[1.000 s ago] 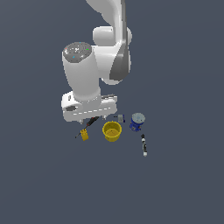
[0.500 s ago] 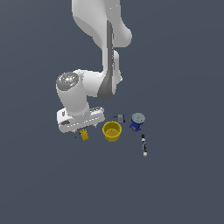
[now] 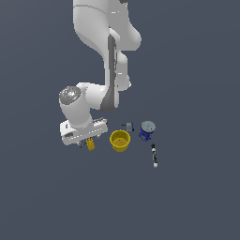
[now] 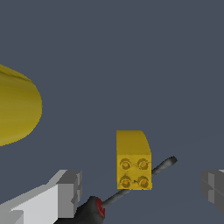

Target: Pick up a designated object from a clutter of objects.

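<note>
Two pale fingers [image 4: 65,192] of the gripper [image 4: 140,188] spread wide, nothing pinched, straddling the yellow block [image 4: 133,159] with gaps on both sides. Four studs showing on the block's face. Lying on the grey counter [image 3: 187,197], touching or crossing the screwdriver [image 4: 131,186]. In the exterior view, at nine o'clock of the yellow cup [image 3: 120,140]; blue can [image 3: 146,131] at three o'clock of that cup, marker [image 3: 154,156] at four.

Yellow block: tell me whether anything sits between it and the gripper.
Nothing covers the yellow block; the open gripper straddles it. The screwdriver lies right beside it, its shaft crossing the space between the fingers, so it could get caught in the grasp.
</note>
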